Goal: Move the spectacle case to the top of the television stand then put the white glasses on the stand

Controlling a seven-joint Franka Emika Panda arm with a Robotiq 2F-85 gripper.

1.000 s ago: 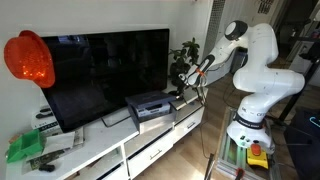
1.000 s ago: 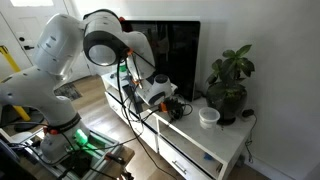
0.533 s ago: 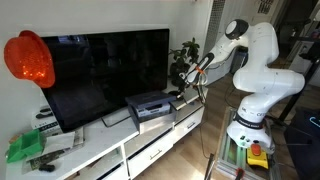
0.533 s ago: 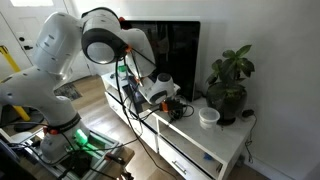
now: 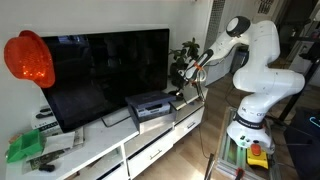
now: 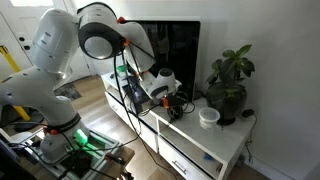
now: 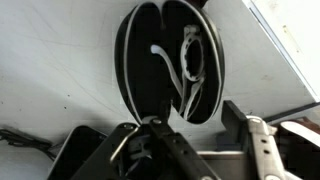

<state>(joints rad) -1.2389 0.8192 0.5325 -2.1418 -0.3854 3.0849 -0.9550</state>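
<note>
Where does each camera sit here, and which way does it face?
An exterior view: in front of the stand, toward its end away from the robot, looking across at the TV and the arm.
An exterior view: high at the plant end, facing the arm and stand.
Wrist view: looks down on the open case; fingers at the bottom.
Both exterior views share TV, plant, arm.
</note>
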